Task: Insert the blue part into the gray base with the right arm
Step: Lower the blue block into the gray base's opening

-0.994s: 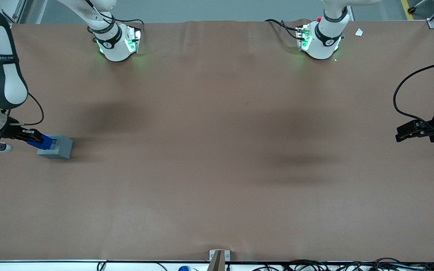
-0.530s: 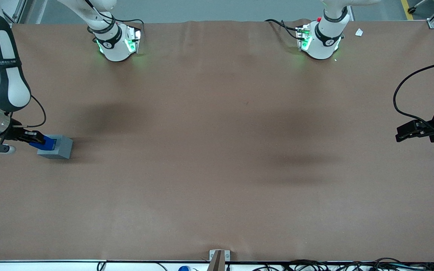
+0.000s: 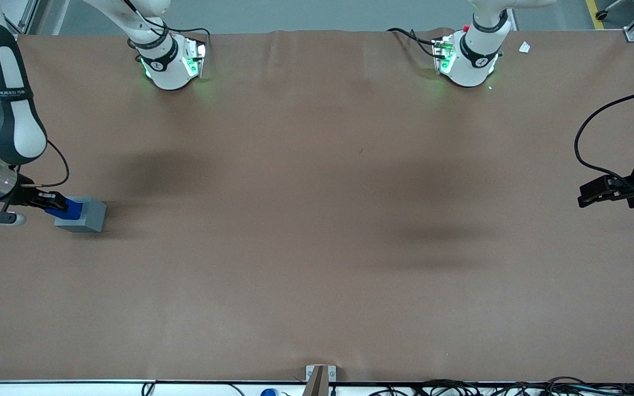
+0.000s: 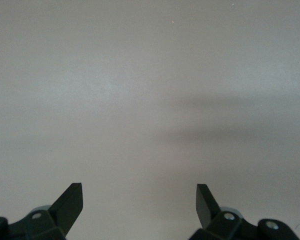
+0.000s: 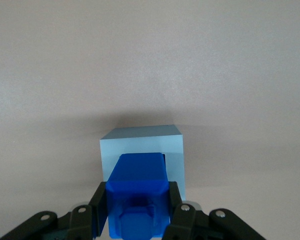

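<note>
Near the bench's working-arm edge, my hand (image 5: 137, 220) grips the blue part (image 5: 136, 197), lowering partway into the gray base (image 5: 175, 145); seating remains.

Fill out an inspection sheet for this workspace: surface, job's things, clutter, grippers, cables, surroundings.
Surface: brown table cover, a few soft shadows on it.
Job's things: gray base stands at the working arm's end of the table; blue part is held over its top recess and reaches into it, whether it is fully seated cannot be told.
Clutter: small white scrap near the parked arm's mount.
Grippers: right gripper shut on the blue part, directly over the base.
Cables: thin black cable loops off the right arm; bundled cables along the table edge nearest the camera.
Surroundings: gray floor past the arm mounts.
</note>
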Controlling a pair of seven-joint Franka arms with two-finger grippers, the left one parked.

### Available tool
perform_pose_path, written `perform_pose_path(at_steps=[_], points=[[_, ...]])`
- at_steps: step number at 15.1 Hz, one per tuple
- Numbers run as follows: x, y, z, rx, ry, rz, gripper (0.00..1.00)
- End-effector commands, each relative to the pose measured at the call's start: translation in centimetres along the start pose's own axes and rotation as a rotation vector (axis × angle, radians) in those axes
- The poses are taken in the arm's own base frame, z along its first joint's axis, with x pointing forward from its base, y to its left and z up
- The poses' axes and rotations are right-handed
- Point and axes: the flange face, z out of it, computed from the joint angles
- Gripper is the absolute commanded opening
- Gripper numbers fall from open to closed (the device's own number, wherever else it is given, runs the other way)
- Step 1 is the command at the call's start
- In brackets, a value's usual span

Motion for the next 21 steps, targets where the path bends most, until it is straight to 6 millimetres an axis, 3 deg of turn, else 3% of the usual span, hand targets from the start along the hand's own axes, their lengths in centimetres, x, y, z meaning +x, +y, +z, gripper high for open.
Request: perform_pose_path(at_steps=[1, 14, 16, 17, 18, 20, 21], points=[[-0.80, 0.12, 0.39, 0.019, 0.003, -0.009, 0.07], [-0.59, 0.40, 1.15, 0.014, 0.013, -0.017, 0.08], [-0.55, 0.32, 1.28, 0.015, 0.010, -0.017, 0.19], [-0.50, 0.33, 1.21, 0.014, 0.011, -0.016, 0.31], [-0.43, 0.34, 1.11, 0.014, 0.012, -0.016, 0.51], [-0.18, 0.13, 0.76, 0.014, 0.014, -0.020, 0.79], [-0.07, -0.04, 0.58, 0.014, 0.015, -0.021, 0.81]])
